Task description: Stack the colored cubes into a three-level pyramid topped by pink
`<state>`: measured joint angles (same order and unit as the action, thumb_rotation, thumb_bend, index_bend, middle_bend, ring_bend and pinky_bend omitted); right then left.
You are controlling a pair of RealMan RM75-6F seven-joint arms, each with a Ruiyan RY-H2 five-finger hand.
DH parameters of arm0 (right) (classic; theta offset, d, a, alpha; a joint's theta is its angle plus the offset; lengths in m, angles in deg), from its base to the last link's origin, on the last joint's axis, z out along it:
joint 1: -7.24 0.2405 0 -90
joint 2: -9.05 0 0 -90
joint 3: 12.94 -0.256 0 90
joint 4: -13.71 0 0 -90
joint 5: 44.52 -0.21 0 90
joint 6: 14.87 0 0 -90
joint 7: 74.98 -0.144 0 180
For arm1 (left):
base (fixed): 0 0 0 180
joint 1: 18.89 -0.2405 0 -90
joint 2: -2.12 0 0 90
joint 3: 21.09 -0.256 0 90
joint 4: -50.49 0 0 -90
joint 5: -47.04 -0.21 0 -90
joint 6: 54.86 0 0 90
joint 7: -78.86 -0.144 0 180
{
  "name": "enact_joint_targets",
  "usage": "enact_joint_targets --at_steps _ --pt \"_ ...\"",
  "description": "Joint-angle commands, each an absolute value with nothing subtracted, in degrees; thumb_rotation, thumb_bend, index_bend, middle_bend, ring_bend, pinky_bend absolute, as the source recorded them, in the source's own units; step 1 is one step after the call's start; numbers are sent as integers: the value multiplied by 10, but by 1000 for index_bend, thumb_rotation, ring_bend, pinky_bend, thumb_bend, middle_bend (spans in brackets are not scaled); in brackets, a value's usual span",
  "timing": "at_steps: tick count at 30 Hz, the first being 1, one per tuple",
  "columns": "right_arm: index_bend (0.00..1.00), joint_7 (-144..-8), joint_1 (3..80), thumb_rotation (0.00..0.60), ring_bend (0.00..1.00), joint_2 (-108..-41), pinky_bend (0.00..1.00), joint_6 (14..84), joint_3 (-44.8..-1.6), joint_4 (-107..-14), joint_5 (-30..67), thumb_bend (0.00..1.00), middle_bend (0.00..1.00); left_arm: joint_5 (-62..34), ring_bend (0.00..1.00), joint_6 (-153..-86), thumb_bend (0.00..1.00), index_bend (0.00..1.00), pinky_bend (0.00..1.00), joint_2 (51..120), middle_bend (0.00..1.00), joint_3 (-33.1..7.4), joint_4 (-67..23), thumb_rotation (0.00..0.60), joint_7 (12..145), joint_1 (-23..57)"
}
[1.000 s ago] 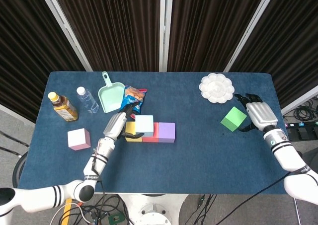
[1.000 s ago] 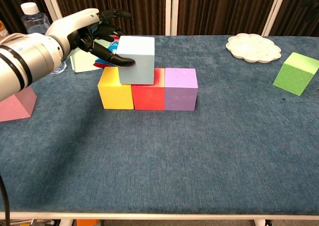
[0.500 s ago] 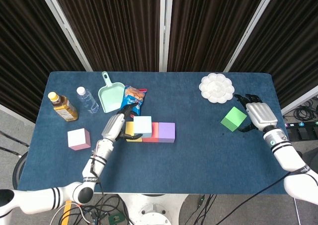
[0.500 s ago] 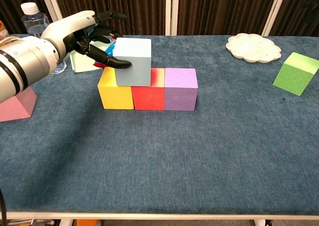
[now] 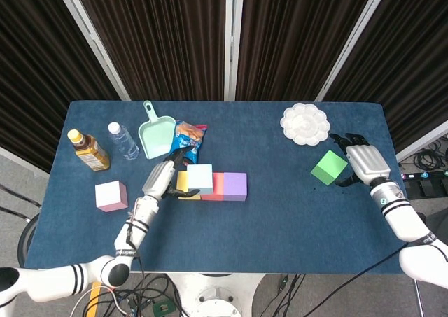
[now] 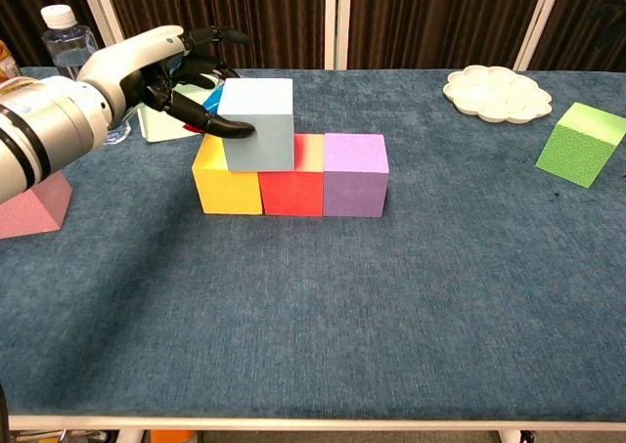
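Note:
Yellow, red and purple cubes form a row mid-table. A light blue cube sits on top, over the seam between yellow and red; my left hand grips it from the left, thumb on its front face. From above, the light blue cube covers part of the row, with the left hand beside it. The pink cube stands alone at the left. The green cube lies tilted at the right, and my right hand rests open next to it.
At the back left are a brown bottle, a clear water bottle, a mint dustpan and a snack packet. A white flower-shaped palette sits at the back right.
The left hand has shifted the light blue cube slightly left and down onto the yellow and red cubes. The right hand has stayed still.

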<state>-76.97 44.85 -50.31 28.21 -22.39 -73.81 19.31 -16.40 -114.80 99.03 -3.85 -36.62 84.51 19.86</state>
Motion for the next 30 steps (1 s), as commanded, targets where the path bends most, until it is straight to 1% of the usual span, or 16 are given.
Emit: enact_joint_targets --at_steps 1,9,30 --pt "0 -771 448 600 0 -504 0 282 -224 -737 193 0 157 -165 62 -1148 157 96 120 991 406 -38 -364 600 846 199" --pt "0 -778 447 600 0 -506 0 280 -224 -731 196 0 157 -164 63 -1139 157 96 120 989 406 -28 -363 600 845 209" --pt "0 -787 445 600 0 -509 0 278 -223 -723 200 0 157 -138 63 -1125 157 96 120 995 406 -18 -358 600 834 223"
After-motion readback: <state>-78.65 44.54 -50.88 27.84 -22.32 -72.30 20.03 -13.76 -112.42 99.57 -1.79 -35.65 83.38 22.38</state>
